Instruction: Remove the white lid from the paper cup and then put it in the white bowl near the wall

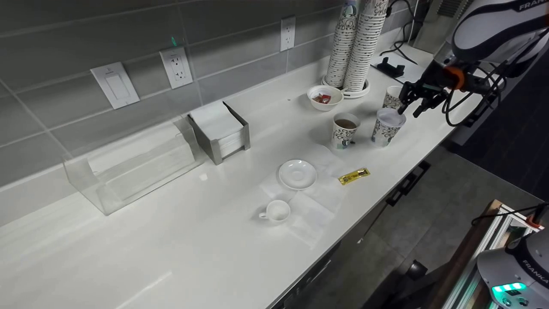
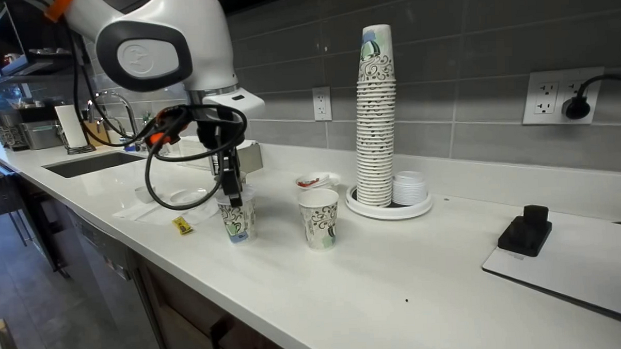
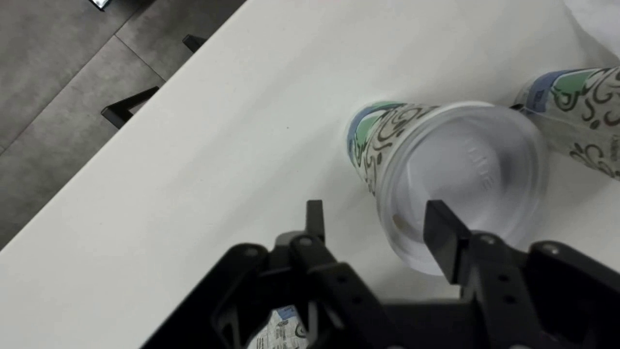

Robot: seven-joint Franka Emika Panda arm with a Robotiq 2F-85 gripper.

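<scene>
The paper cup [image 1: 383, 134] stands upright on the counter with the white lid [image 1: 391, 117] on its mouth. The cup also shows in an exterior view [image 2: 238, 221], its lid partly hidden by my fingers. In the wrist view the clear-whitish lid [image 3: 460, 160] covers the cup [image 3: 380, 138]. My gripper [image 3: 374, 215] is open and empty. One finger overlaps the lid's near part; the other is over the counter beside the cup. I cannot tell if either touches. The gripper [image 1: 408, 112] is at lid height in an exterior view. The white bowl [image 1: 327, 107] with reddish packets sits near the wall.
A cup with brown liquid [image 1: 343, 139] stands beside the lidded cup. Another paper cup [image 2: 320, 226] stands close on the opposite side. Tall cup stacks [image 2: 376, 136] stand by the wall. A saucer [image 1: 297, 174], tiny cup [image 1: 278, 211] and yellow packet [image 1: 354, 176] lie farther off.
</scene>
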